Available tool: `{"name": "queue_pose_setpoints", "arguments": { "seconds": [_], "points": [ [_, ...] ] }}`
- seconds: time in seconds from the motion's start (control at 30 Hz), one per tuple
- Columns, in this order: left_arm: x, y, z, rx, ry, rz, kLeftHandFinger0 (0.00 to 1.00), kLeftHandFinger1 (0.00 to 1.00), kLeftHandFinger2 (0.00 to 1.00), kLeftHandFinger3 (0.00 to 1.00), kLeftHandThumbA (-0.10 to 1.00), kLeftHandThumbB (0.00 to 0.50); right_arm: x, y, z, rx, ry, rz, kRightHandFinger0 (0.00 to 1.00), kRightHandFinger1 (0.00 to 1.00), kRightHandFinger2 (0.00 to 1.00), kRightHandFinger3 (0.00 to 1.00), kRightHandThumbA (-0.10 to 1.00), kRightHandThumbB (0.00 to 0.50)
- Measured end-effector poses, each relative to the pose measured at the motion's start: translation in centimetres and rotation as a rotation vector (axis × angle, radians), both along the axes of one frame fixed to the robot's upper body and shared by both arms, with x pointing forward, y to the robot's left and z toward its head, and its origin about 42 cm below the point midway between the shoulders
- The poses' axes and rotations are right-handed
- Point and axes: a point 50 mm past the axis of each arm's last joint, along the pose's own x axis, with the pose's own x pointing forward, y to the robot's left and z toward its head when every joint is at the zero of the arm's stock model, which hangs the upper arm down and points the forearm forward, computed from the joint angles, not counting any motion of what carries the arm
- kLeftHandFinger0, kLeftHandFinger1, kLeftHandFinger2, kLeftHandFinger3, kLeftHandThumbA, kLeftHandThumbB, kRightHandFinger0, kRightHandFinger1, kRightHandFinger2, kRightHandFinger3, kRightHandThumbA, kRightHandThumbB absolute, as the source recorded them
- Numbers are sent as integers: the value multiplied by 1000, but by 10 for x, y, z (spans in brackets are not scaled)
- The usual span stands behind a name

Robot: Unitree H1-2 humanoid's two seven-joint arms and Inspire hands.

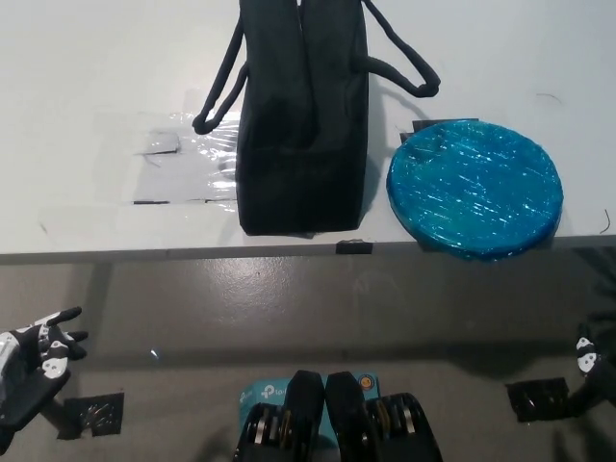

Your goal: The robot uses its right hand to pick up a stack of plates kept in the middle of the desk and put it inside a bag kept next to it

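A stack of blue plates [475, 187] wrapped in shiny film lies on the white desk [96, 77], at its front edge on the right. Just left of it stands a black bag [304, 115] with looped handles, upright and narrow at the top. My white left hand [38, 361] hangs low at the picture's left, below the desk edge, with its fingers spread and nothing in it. Only a small part of my black right hand [587, 358] shows at the right edge, below the desk; its fingers are not clear.
Clear tape patches [183, 159] lie on the desk left of the bag. A small black tag [353, 247] sits at the desk's front edge. The grey floor [289, 308] runs below, with black tape marks at the lower left and right.
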Motion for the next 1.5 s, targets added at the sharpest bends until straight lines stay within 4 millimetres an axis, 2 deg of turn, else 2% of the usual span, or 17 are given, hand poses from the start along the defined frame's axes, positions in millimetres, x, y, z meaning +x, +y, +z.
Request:
{"name": "queue_pose_setpoints", "arguments": {
  "seconds": [0.03, 0.1, 0.13, 0.33, 0.37, 0.6, 0.97, 1.03, 1.17, 1.23, 1.27, 1.43, 1.5],
  "points": [
    [0, 0, 0, -1, 1, 0, 747, 773, 854, 1000, -100, 1, 0, 2, 1, -15, -3, 4, 1000, 1000, 1000, 1000, 782, 500],
    [0, 0, -1, -2, 3, 1, 751, 774, 854, 1000, -100, 0, 0, 7, 2, -56, -6, 14, 1000, 1000, 1000, 1000, 789, 500],
    [0, -1, -1, -3, 4, 1, 750, 773, 858, 1000, -100, 0, -1, 10, 2, -77, -7, 21, 1000, 1000, 1000, 1000, 896, 500],
    [0, -1, -2, -6, 9, 1, 743, 776, 875, 1000, -100, 0, -2, 27, 10, -185, -35, 48, 1000, 1000, 1000, 1000, 942, 500],
    [0, -1, -2, -7, 10, 1, 743, 775, 872, 1000, -100, 0, -3, 31, 11, -203, -44, 54, 1000, 1000, 1000, 1000, 1000, 500],
    [0, -2, -3, -11, 15, 3, 730, 762, 855, 1000, -100, 0, 4, 52, 26, -322, -116, 98, 1000, 1000, 1000, 1000, 1000, 500],
    [0, -3, -3, -17, 21, 4, 705, 743, 829, 1000, -100, 0, 40, 85, 69, -577, -297, 176, 1000, 1000, 1000, 1000, 1000, 500],
    [0, -3, -4, -18, 23, 4, 724, 762, 853, 1000, -100, 0, 47, 90, 79, -632, -338, 183, 1000, 1000, 1000, 1000, 1000, 500],
    [0, -3, -3, -20, 25, 4, 732, 766, 856, 1000, -100, 0, 59, 99, 87, -742, -379, 202, 1000, 1000, 1000, 1000, 1000, 500],
    [0, -3, -3, -20, 25, 3, 715, 759, 854, 1000, -100, 2, 62, 101, 89, -779, -391, 206, 1000, 1000, 1000, 1000, 948, 500],
    [1, -3, -3, -18, 26, 0, 707, 759, 857, 1000, -100, 10, 65, 104, 88, -806, -395, 216, 1000, 1000, 1000, 1000, 978, 500],
    [3, -2, 1, -9, 21, -18, 686, 757, 853, 1000, -100, 23, 69, 113, 71, -879, -362, 256, 1000, 1000, 1000, 1000, 914, 500],
    [4, -2, 2, -9, 20, -25, 684, 757, 852, 1000, -100, 18, 68, 116, 62, -899, -341, 277, 1000, 1000, 1000, 1000, 940, 500]
  ]
}}
